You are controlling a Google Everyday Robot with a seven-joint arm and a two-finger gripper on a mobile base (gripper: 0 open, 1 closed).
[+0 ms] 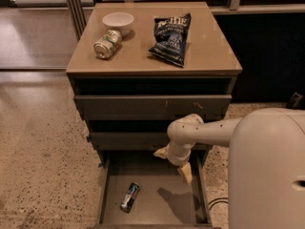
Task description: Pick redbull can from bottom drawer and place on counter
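Camera view takes in the robot's pale body (267,171) at right, then the cabinet whose counter (209,56) carries a chip bag (170,35), a white bowl (118,21) and a fatter green-and-white can (106,44) lying on its side. Below, the bottom drawer (157,173) stands pulled out. The gripper (173,162) hangs over the drawer's right rear part, its two tan fingers spread with nothing between them, well apart from the redbull can (129,197). That can lies on its side on the drawer floor, toward the front left. It is probably light, thin-walled and slick, and apt to roll; closing across its narrow middle, square to its length, looks safest.
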